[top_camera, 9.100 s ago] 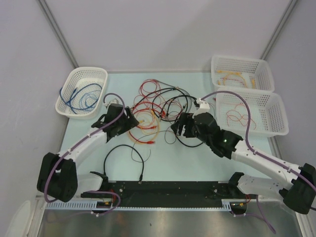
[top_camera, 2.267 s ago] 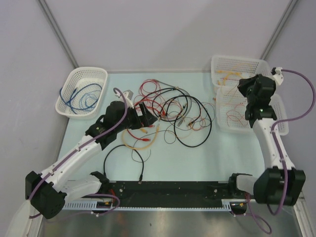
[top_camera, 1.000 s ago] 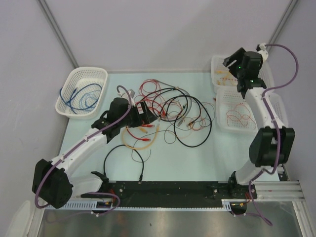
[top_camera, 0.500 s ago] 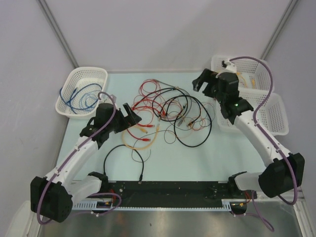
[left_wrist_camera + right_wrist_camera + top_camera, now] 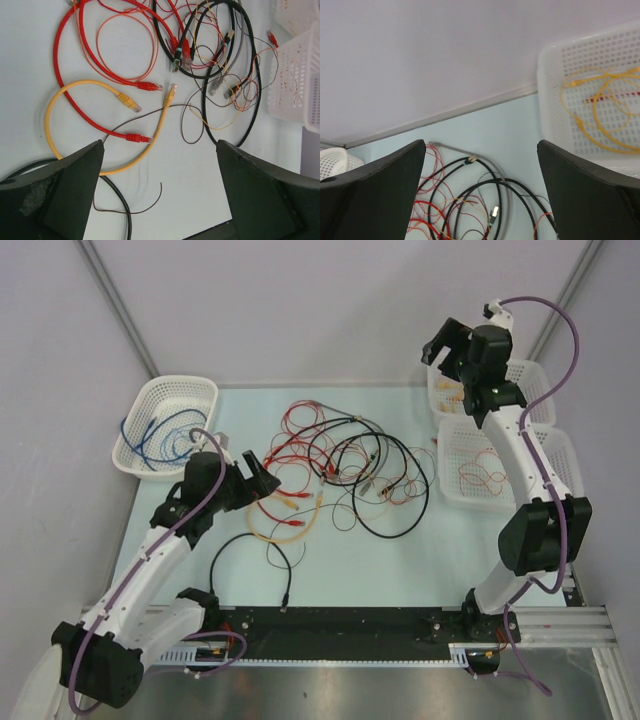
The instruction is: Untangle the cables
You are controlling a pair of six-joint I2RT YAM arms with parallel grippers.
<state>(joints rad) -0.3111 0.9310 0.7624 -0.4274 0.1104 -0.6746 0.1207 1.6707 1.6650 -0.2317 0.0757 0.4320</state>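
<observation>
Red, yellow and black cables (image 5: 340, 465) lay looped over one another at the centre of the worktop (image 5: 400, 560). The left pincer (image 5: 258, 472), spread and empty, hovered at the heap's nine o'clock edge above a yellow cable (image 5: 45, 122). The right pincer (image 5: 443, 348), also spread and empty, hung high at two o'clock beside the far basket (image 5: 530, 370). Sorting appeared to be between picks. The next move called for settling on one loose strand and drawing it clear.
</observation>
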